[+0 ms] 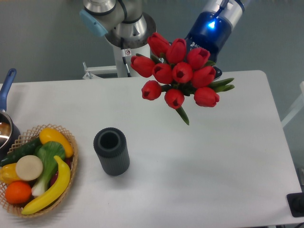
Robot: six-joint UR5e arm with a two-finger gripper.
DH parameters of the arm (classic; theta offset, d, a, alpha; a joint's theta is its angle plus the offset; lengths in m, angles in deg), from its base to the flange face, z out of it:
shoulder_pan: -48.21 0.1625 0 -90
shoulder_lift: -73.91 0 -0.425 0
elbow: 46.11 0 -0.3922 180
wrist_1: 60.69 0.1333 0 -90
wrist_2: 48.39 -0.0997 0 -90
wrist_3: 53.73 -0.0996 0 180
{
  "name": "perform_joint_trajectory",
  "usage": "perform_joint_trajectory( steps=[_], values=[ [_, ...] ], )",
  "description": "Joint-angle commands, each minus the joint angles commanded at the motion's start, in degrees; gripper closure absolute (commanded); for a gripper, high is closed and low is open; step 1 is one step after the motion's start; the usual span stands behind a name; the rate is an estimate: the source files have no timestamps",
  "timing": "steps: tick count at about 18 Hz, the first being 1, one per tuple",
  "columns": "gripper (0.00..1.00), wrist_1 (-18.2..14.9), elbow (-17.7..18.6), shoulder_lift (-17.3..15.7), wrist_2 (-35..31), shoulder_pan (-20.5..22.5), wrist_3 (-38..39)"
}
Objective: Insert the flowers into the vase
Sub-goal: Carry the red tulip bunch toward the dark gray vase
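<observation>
Flowers (179, 72) are held up over the worktop (228, 156), well right of the vase (111, 151). Pincer is hidden behind the blooms, so grip can't be told. Stems should prob be centred over the mouth, then lowered straight.

end effector (205, 61): fingers hidden behind the flowers; whether they stand apart or closed cannot be told.
flowers (179, 75): stems almost wholly hidden behind the buds; only leaf tips show.
vase (111, 151): inside of its mouth too dark to see.
pot (5, 124): cut off by the left edge; only a blue handle and part of the rim show.
basket (71, 164): left side cut off by the left edge; some toy pieces buried under others.
black object (296, 204): cut off at the right edge, unidentifiable.
arm (116, 16): upper part cut off at the top edge.
</observation>
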Motion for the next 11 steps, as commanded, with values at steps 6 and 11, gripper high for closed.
perform_joint_trajectory(
  steps=[6, 11],
  values=[
    [0.79, 0.0, -0.4, 0.0, 0.0, -0.5, 0.0],
    [0.79, 0.0, -0.2, -0.2, 0.0, -0.7, 0.0]
  ],
)
